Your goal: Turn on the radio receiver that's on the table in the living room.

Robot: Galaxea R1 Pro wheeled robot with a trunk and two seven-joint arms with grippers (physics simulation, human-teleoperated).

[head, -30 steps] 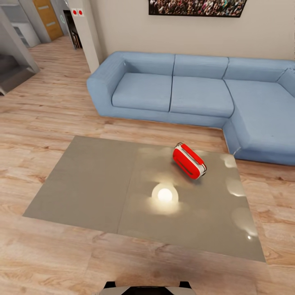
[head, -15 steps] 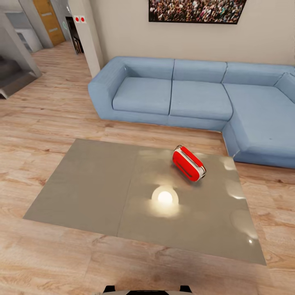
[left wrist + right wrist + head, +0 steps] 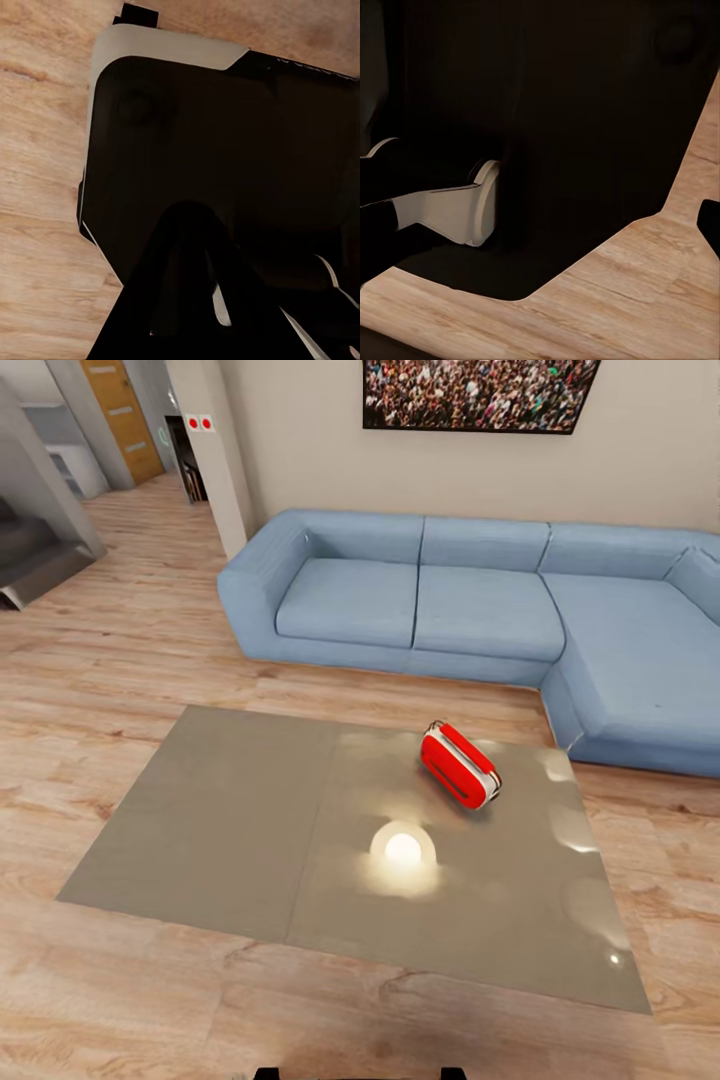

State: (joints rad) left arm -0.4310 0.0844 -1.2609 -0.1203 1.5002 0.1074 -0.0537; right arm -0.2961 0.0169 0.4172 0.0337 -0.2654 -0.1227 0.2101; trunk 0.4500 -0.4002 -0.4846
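The red radio receiver [image 3: 460,765], with white trim and a wire handle, lies tilted on the right panel of the low grey table [image 3: 220,810] in the head view. It sits near the table's far edge, on the sofa side. Nothing is touching it. In the left wrist view, dark fingers [image 3: 187,247] show as a silhouette against the robot's dark base [image 3: 225,127], and their gap is unreadable. The right wrist view looks at the dark base [image 3: 547,112] and the wood floor [image 3: 645,292], with no clear fingers.
A blue L-shaped sofa [image 3: 450,600] stands behind and to the right of the table, under a crowd picture [image 3: 480,390]. A bright lamp reflection [image 3: 403,850] glows on the tabletop. Wood floor [image 3: 130,630] surrounds the table, and a corridor with stairs [image 3: 40,550] opens far left.
The whole head picture has slid down a little, showing more wall and picture and less of the robot's trunk, so the camera moved. The radio stays put on the table.
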